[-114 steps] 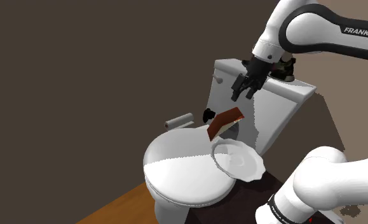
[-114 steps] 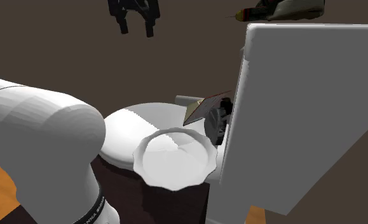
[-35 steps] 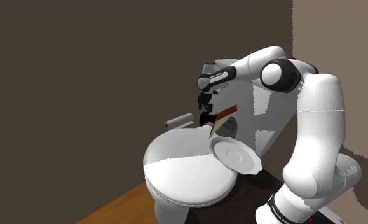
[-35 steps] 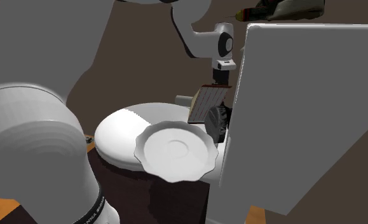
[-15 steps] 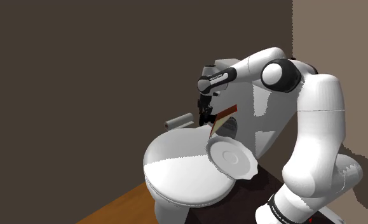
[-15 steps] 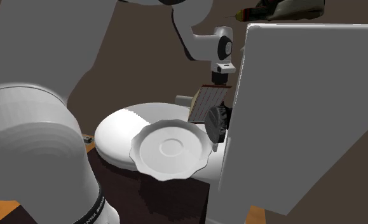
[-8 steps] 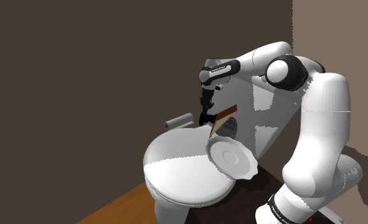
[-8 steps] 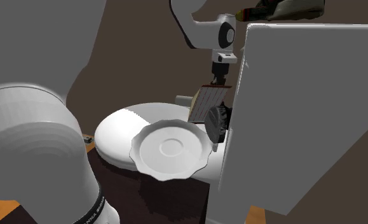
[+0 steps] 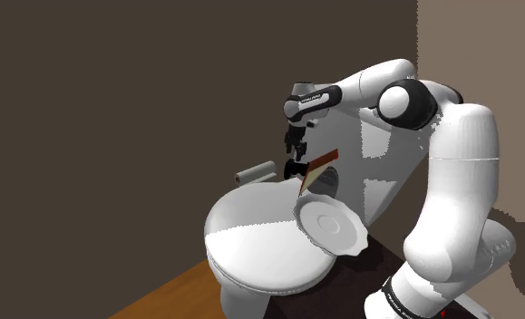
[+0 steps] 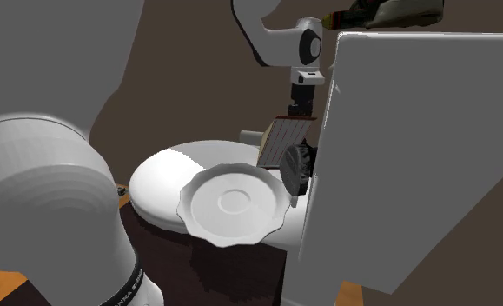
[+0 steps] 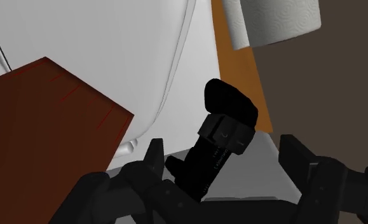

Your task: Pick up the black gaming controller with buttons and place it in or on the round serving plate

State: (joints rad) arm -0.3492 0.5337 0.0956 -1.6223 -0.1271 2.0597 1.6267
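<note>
Jaws stood apart, holding nothing. In the wrist view the black controller [image 11: 224, 137] sat between the two fingers [image 11: 298, 164], with a clear gap on one side. The other finger was close by its lower end, and contact there could not be told.

White arm [image 9: 451, 172] reached over toward the toilet tank [image 10: 397, 148], which stood at the second exterior view's right. Closed toilet lid [image 9: 256, 245] lay nearer, to the left of the tank. White scallop-rimmed plate [image 10: 234, 202] sat tilted at the lid's edge near the tank, nothing on it. Brown flat slab [image 10: 282, 139] leaned by the tank front, just beyond the plate. Gripper [image 9: 295, 150] pointed down just above the controller. Controller stood on end against the tank front, beside the slab's lower part and just past the plate's far rim. Paper roll [image 9: 255, 172] lay farther off, toward the shoulder view's left.

Progress, as judged: early. Approach looked done, grasp not yet made, controller not lifted, plate empty. Left to do: close on the controller, lift it clear of slab and tank, carry it the short way to the plate, release.
</note>
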